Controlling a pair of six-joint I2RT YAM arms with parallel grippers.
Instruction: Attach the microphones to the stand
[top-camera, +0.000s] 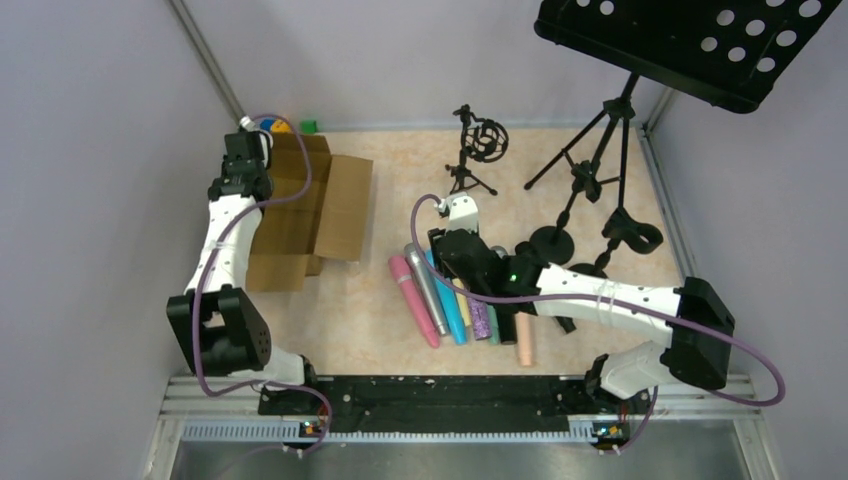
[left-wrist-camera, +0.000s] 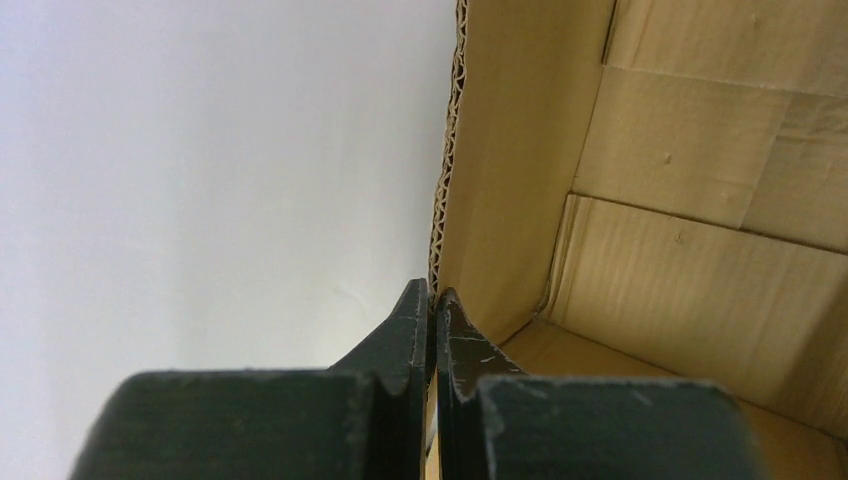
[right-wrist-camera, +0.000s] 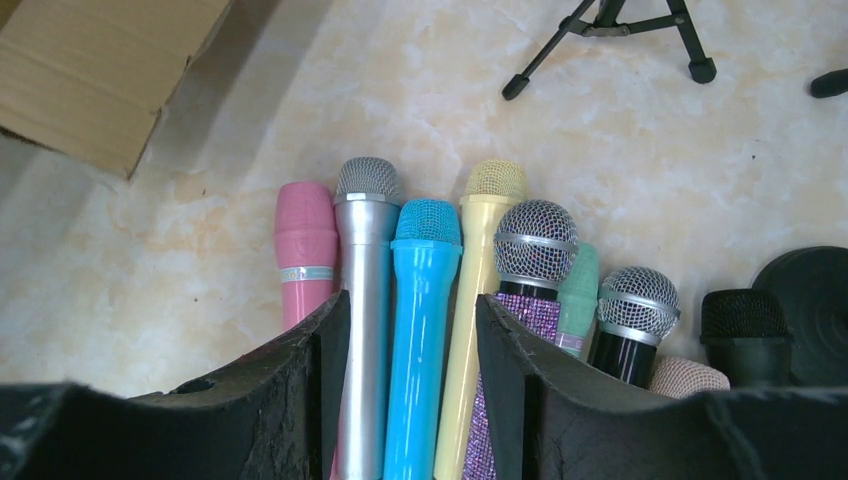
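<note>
Several microphones lie side by side on the table: pink (right-wrist-camera: 305, 245), silver (right-wrist-camera: 365, 250), blue (right-wrist-camera: 425, 270), yellow (right-wrist-camera: 485, 230), glittery purple with grey mesh head (right-wrist-camera: 535, 245), teal (right-wrist-camera: 580, 285), black with mesh head (right-wrist-camera: 635, 315), peach (right-wrist-camera: 685, 378) and all black (right-wrist-camera: 742, 325). The row also shows in the top view (top-camera: 430, 295). My right gripper (right-wrist-camera: 410, 325) is open and hovers over the row, its jaws spanning the silver, blue and yellow bodies. My left gripper (left-wrist-camera: 432, 300) is shut on the cardboard box wall (left-wrist-camera: 450, 150). Stands (top-camera: 615, 170) are at the back right.
An open cardboard box (top-camera: 310, 210) sits at the left. A small tripod with a shock mount (top-camera: 480, 145) stands at the back centre. A black perforated music stand tray (top-camera: 700, 40) overhangs the back right. Round stand bases (top-camera: 552, 243) lie beside the right arm.
</note>
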